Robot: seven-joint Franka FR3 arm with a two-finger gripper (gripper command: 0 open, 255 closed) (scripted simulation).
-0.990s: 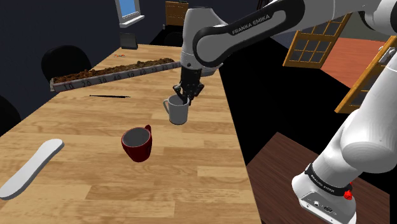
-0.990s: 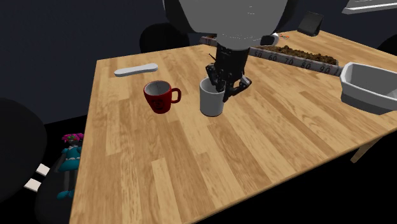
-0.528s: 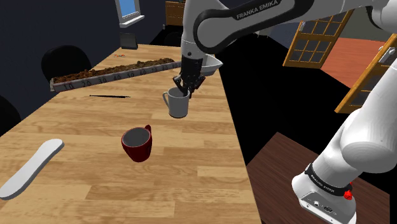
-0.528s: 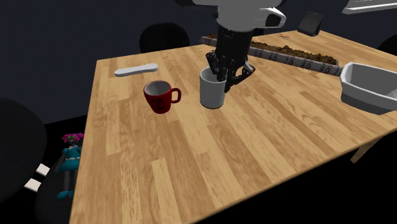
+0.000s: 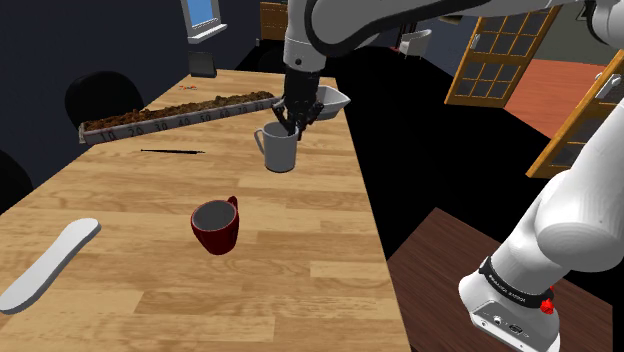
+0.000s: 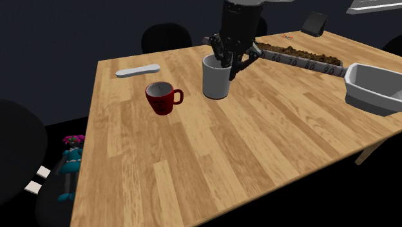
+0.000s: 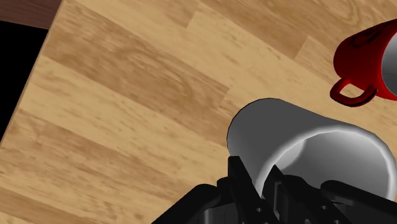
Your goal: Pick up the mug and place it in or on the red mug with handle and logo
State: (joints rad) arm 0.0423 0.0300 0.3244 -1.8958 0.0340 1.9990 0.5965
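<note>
A light grey mug (image 5: 280, 151) (image 6: 216, 78) hangs a little above the wooden table (image 5: 300, 290). My black gripper (image 5: 290, 124) (image 6: 227, 62) is shut on its rim, one finger inside and one outside the wall. In the wrist view the mug (image 7: 286, 137) is upright, its wall clasped by the gripper (image 7: 257, 184). The red mug with a handle (image 5: 215, 227) (image 6: 162, 98) (image 7: 366, 60) stands upright on the table, apart from the grey one and nearer the shoulder camera. A logo shows on its side in the second exterior view.
A long tray of brown bits (image 5: 180, 110) (image 6: 296, 55) lies along the table's far side. A white bin (image 6: 373, 87) (image 5: 328, 98), a thin black stick (image 5: 172, 151) and a flat white piece (image 5: 50, 265) (image 6: 137, 71) also rest there. The table edge (image 5: 370, 220) drops beside the mugs.
The gripper has risen with the grey mug clasped in it, lifting the mug off the table. The red mug has stayed in place.
</note>
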